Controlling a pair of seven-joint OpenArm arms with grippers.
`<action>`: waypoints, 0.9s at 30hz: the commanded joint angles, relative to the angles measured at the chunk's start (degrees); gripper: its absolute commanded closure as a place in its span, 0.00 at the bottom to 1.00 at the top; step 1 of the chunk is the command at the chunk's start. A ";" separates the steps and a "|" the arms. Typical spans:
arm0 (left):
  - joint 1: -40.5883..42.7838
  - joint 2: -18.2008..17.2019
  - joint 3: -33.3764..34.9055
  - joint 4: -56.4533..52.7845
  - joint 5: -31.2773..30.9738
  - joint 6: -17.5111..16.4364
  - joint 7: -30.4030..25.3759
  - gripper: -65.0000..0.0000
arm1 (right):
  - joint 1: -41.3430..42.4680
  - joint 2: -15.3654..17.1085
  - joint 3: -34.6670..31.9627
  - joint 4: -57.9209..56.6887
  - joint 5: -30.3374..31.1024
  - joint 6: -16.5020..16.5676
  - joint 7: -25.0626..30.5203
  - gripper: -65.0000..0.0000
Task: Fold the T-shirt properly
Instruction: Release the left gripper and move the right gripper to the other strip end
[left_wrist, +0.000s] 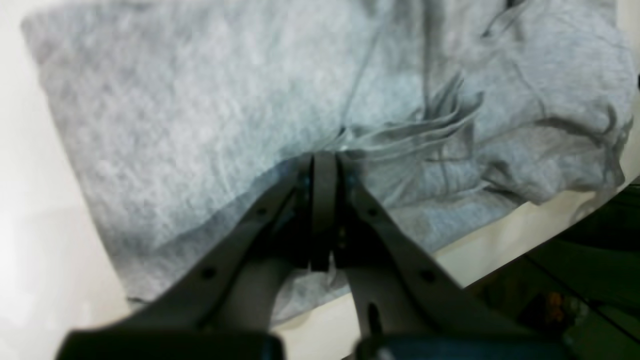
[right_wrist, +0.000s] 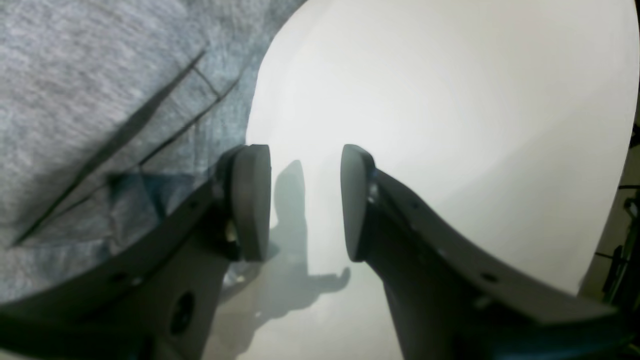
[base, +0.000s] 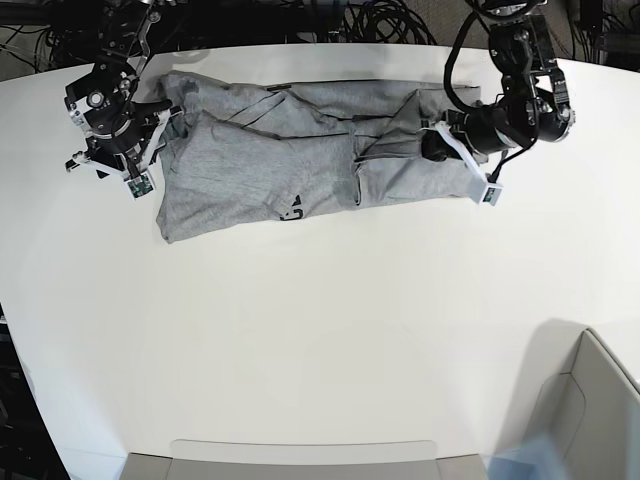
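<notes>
The heather-grey T-shirt (base: 300, 150) lies spread and partly folded along the far part of the white table (base: 320, 320); a bit of black lettering (base: 291, 208) shows at its near edge. In the left wrist view my left gripper (left_wrist: 325, 156) is shut, its tips pinching a bunch of cloth folds (left_wrist: 425, 125) in the T-shirt (left_wrist: 200, 110). In the base view this is the shirt's right end (base: 437, 146). My right gripper (right_wrist: 305, 200) stands open over bare table at the shirt's other end, one finger (right_wrist: 250, 200) overlapping the cloth's edge (right_wrist: 100, 100), nothing between the pads.
The table's edge (left_wrist: 500, 260) runs close behind the left gripper, with dark floor beyond. Grey bins stand at the near edge (base: 300, 455) and the near right corner (base: 595, 400). Cables (base: 380, 20) lie behind the table.
</notes>
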 joint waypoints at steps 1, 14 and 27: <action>-0.31 -0.24 1.92 1.25 -1.74 -0.33 -0.75 1.00 | 0.88 0.44 0.14 1.14 0.46 0.89 0.94 0.64; 3.91 0.03 18.27 1.95 -1.74 -0.33 -0.75 1.00 | 6.60 -2.99 0.75 5.27 5.74 0.89 0.41 0.64; 3.91 -0.32 18.00 1.95 -1.56 0.02 -0.75 1.00 | 13.19 -2.46 18.07 5.10 33.78 0.89 -28.73 0.64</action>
